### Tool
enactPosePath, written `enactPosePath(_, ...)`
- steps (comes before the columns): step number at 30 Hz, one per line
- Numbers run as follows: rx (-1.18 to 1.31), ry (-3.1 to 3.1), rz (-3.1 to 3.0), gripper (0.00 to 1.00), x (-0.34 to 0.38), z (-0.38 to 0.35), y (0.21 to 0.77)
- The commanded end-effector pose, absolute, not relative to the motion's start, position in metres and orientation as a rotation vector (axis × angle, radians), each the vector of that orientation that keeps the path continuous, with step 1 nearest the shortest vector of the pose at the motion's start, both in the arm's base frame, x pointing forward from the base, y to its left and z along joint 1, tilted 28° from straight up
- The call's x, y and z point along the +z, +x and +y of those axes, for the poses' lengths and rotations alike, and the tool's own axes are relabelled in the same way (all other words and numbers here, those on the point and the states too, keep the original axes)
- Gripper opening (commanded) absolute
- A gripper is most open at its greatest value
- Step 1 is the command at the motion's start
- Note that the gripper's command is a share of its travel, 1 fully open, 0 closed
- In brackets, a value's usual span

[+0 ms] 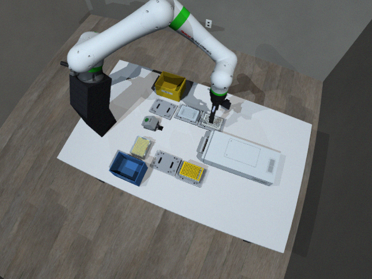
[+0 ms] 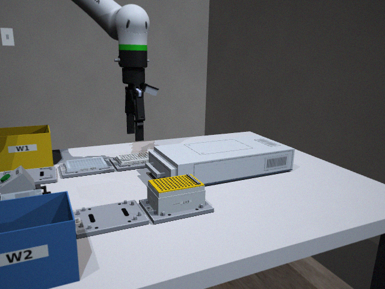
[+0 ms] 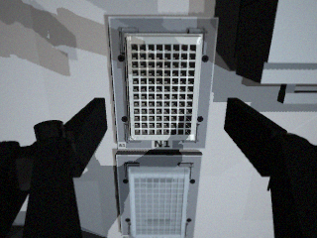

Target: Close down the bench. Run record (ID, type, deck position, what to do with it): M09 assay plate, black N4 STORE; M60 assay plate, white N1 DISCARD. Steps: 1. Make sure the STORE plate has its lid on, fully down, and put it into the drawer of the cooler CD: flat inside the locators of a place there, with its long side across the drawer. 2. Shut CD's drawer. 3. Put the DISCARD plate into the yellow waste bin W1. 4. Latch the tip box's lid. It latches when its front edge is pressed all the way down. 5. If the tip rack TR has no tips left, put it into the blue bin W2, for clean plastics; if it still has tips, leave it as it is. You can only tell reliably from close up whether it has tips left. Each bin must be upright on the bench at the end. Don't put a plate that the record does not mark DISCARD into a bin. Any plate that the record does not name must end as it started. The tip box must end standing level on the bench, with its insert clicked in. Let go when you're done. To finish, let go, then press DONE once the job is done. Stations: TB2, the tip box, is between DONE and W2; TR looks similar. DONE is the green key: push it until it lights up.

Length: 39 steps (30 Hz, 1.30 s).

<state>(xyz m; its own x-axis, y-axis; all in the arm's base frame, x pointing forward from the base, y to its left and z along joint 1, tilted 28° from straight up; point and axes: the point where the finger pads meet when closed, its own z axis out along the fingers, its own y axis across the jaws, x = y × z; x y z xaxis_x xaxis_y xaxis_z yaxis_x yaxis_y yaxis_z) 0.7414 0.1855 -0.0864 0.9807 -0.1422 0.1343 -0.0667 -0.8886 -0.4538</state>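
The white assay plate lies open-topped in its deck nest, labelled N1 [image 3: 161, 144] in the wrist view. It fills the upper middle of the wrist view [image 3: 163, 84] and shows low in the exterior view [image 2: 132, 158]. My gripper [image 1: 211, 118] [image 2: 135, 132] hangs straight above this plate, well clear of it. Its fingers are open with nothing between them, one on each side of the plate [image 3: 165, 121]. The yellow bin W1 [image 1: 170, 85] stands upright to the back left. No black plate shows in any view.
A pale plate [image 1: 188, 113] sits in the nest beside N1. The cooler CD [image 1: 240, 156] lies just right of N1, drawer front facing left. The DONE key [image 1: 147, 121], tip box [image 1: 140, 147], blue bin W2 [image 1: 128, 167] and yellow-topped rack TR [image 1: 190, 171] stand nearer the front.
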Motion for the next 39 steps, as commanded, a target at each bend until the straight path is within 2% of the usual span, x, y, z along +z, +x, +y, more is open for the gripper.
enactPosePath(1, -0.229, -2.664, 0.149, 0.7, -0.089, 0.187, 0.743)
enactPosePath(39, -0.229, -2.664, 0.149, 0.7, -0.129, 0.207, 0.752)
